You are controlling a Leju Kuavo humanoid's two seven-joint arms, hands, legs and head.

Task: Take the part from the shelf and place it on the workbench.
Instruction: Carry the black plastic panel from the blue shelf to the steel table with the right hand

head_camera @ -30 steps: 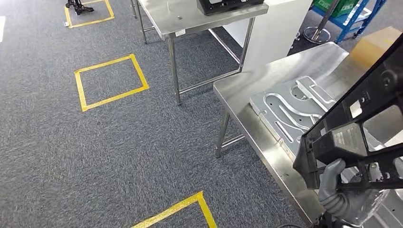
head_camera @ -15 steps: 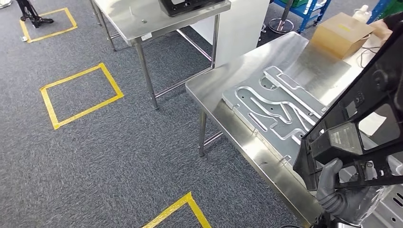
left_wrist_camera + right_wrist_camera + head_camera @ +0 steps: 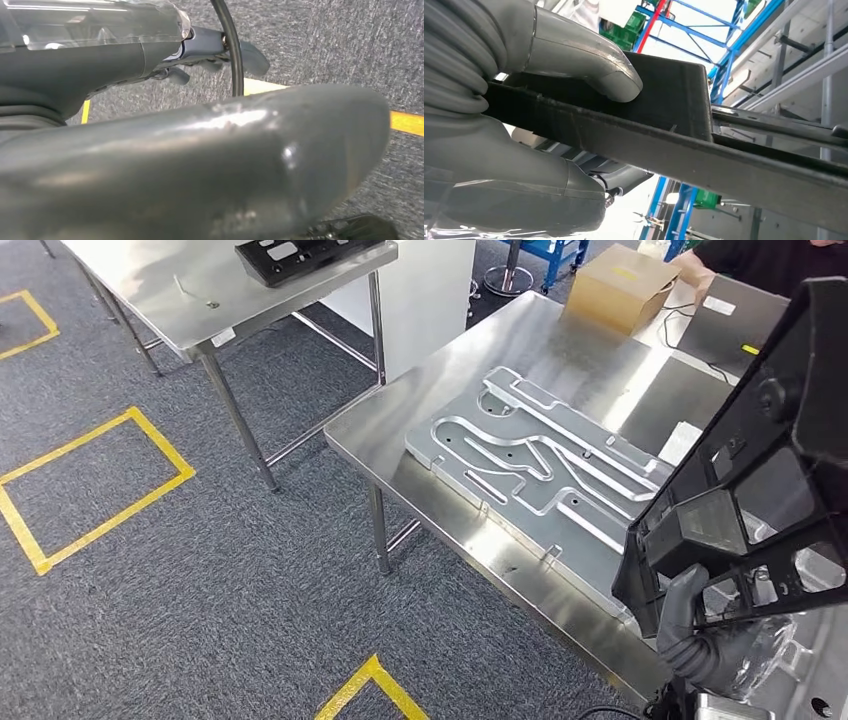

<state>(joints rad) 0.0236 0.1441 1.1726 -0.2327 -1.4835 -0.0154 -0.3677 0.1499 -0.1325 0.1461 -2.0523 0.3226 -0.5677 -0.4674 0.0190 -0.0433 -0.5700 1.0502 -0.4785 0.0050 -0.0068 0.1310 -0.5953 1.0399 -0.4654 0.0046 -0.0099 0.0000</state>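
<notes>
Swung rightward since a second ago, bringing workbench [image 3: 440, 390] nearer centre. Right hand [image 3: 700, 635] clamped on black part [image 3: 760, 470], thumb [image 3: 589, 60] pressing its edge, held tilted above bench's near corner beside grooved metal plate [image 3: 540, 465]. Left hand [image 3: 215, 47]: cannot tell

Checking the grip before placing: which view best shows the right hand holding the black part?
The right wrist view: the right hand clamps the black part, thumb on top. The head view shows the part's frame, the hand low beneath it. The left wrist view faces carpet.

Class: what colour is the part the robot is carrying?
Black part, clearest in the head view.
</notes>
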